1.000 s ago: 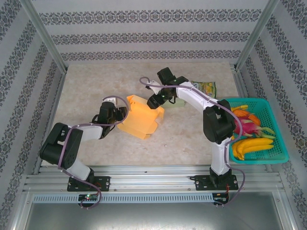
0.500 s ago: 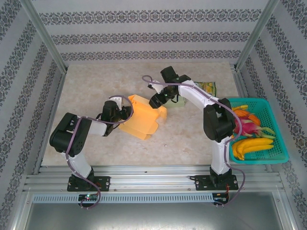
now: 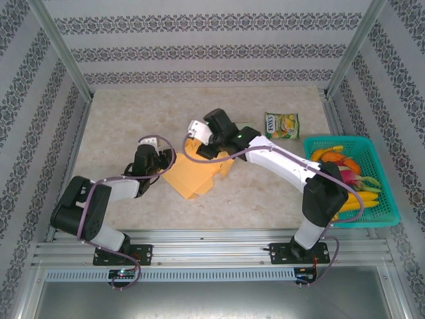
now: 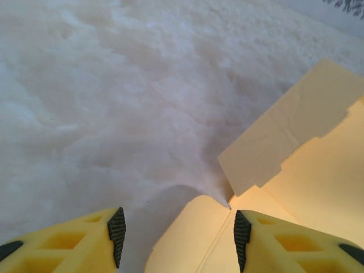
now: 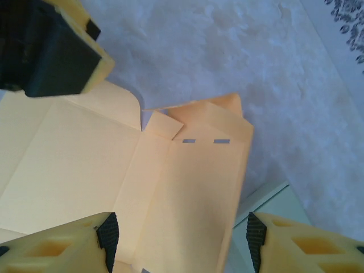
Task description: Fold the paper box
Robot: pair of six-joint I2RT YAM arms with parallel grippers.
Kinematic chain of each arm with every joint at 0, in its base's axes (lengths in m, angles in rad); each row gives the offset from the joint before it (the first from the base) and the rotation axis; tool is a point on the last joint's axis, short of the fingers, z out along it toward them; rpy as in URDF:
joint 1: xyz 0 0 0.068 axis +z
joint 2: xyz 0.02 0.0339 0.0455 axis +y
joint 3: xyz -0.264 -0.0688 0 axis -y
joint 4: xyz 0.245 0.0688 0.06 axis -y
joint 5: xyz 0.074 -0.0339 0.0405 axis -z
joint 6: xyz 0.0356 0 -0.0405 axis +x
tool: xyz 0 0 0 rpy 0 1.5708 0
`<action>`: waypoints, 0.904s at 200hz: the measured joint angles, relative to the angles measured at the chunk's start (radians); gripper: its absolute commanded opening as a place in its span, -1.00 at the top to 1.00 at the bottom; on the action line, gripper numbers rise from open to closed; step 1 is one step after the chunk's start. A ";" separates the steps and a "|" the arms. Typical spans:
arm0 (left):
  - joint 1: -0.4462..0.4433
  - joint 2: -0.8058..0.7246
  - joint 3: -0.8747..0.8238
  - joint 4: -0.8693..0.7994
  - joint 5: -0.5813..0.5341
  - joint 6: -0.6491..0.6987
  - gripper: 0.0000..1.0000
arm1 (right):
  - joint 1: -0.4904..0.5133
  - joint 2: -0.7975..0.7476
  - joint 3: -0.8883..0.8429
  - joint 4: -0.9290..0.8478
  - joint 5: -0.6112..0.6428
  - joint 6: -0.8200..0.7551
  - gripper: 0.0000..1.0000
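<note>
From above, the orange paper box lies mid-table between the left gripper and the right gripper. Left wrist view — jaws parted, a flap lying between them, unclamped. Right wrist view — jaws spread above the box, gripping nothing.

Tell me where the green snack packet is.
In the top external view, the green snack packet lies flat at the far right, just beyond the teal fruit basket, off its far-left corner.

Lab test booth: aluminium frame, wallpapered walls.
</note>
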 measured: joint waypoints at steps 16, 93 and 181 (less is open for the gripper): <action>0.000 -0.056 -0.018 -0.036 -0.023 -0.016 -0.11 | 0.026 0.044 0.032 -0.014 0.079 -0.021 -0.24; 0.000 -0.145 -0.062 -0.111 -0.064 -0.025 -0.11 | -0.030 0.214 0.288 -0.284 0.196 0.063 -0.25; 0.000 -0.146 -0.066 -0.114 -0.066 -0.027 -0.12 | -0.138 0.348 0.418 -0.521 0.131 0.173 -0.25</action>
